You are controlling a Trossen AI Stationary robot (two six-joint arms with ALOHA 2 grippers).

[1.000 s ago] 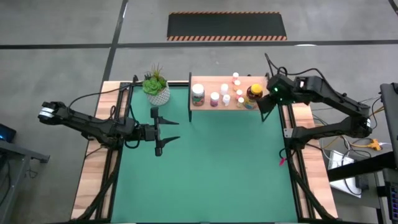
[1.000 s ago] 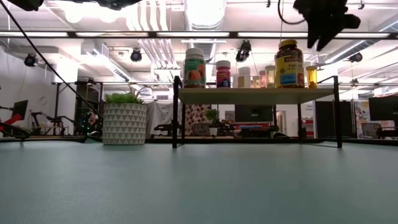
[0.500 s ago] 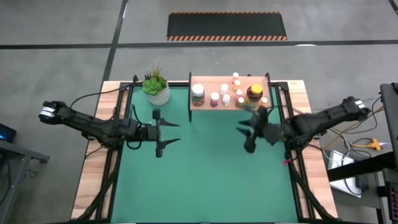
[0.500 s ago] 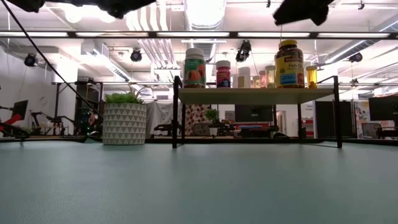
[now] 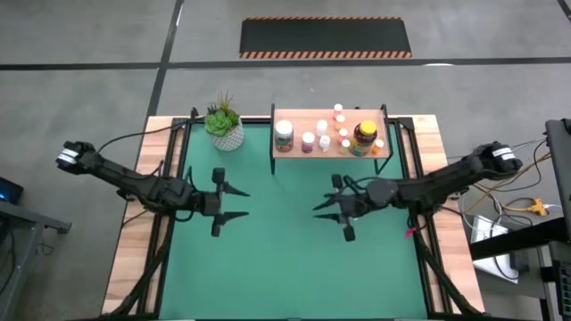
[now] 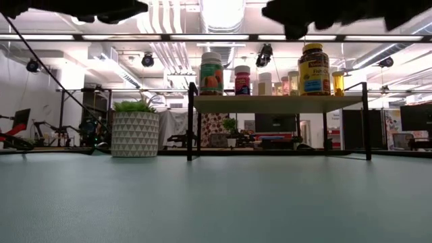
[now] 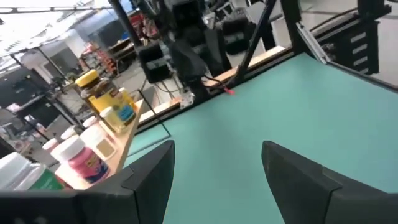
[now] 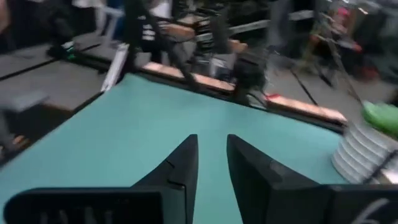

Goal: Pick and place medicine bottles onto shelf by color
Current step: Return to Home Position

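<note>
The medicine bottles stand upright on their bases on the shelf [image 5: 330, 143] at the table's far edge. Among them are a green-labelled bottle [image 5: 284, 135], a pink one [image 5: 308, 141], several small white-capped ones [image 5: 324, 127] and the amber yellow-lidded jar [image 5: 364, 134]. The low view shows them in a row on the shelf top [image 6: 277, 103], the jar [image 6: 314, 69] at its right. My left gripper [image 5: 243, 203] hovers open over the mat's left half, pointing right. My right gripper [image 5: 323, 210] hovers right of centre, pointing left, its fingers [image 8: 186, 155] a narrow gap apart with nothing between.
A green plant in a white pot [image 5: 224, 127] stands at the far left of the mat, beside the shelf. The green mat [image 5: 285, 267] lies between both arms and toward the near edge. Black frame rails [image 5: 166, 178] run along the wooden side borders.
My right gripper has left the shelf's right end. It has come down and swung toward the table's middle and near side, turning from pointing down to pointing level at the left arm. My left gripper has shifted a little toward the near edge. The bottles have stayed in place.
</note>
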